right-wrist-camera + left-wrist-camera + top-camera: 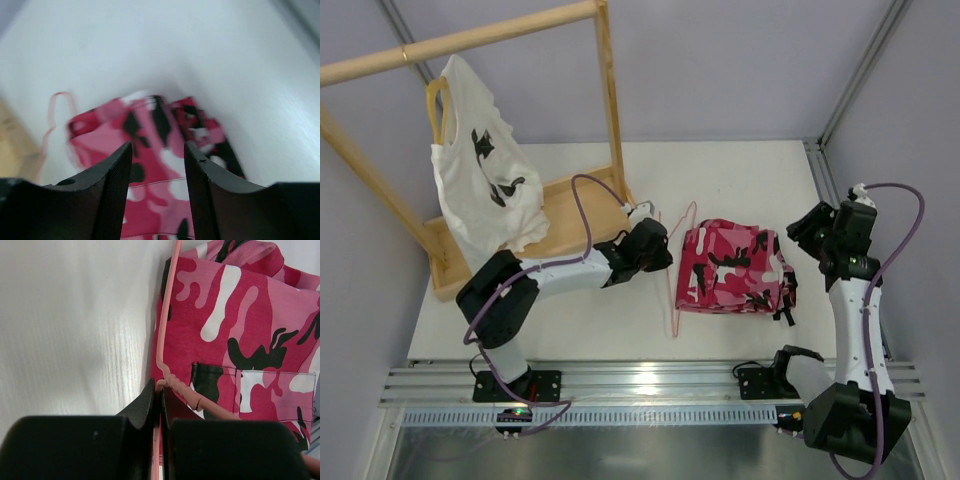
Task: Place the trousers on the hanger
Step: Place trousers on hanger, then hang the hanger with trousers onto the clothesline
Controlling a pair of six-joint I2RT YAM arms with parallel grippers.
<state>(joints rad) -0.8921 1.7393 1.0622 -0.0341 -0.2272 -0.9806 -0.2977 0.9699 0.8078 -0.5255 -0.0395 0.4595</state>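
Observation:
The camouflage trousers (pixel 735 268) lie folded on the white table, right of centre. The pale-pink wire hanger (pixel 671 300) lies along their left edge, one shoulder corner pointing to the far side. My left gripper (pixel 665 256) is shut on the hanger wire; in the left wrist view its tips (pixel 160 388) pinch the wire (pixel 167 305) just below the twisted neck, beside the trousers (pixel 240 315). My right gripper (pixel 808 236) hovers open and empty above the right edge of the trousers. Its wrist view shows the open gripper (pixel 157 150), the trousers (pixel 155 170) and the hanger's far shoulder corner.
A wooden clothes rack (pixel 470 40) stands at the back left on a wooden base (pixel 565 205). A white T-shirt with black print (pixel 485 180) hangs from it on a yellow hanger (pixel 437 100). A metal rail (pixel 640 380) runs along the near table edge.

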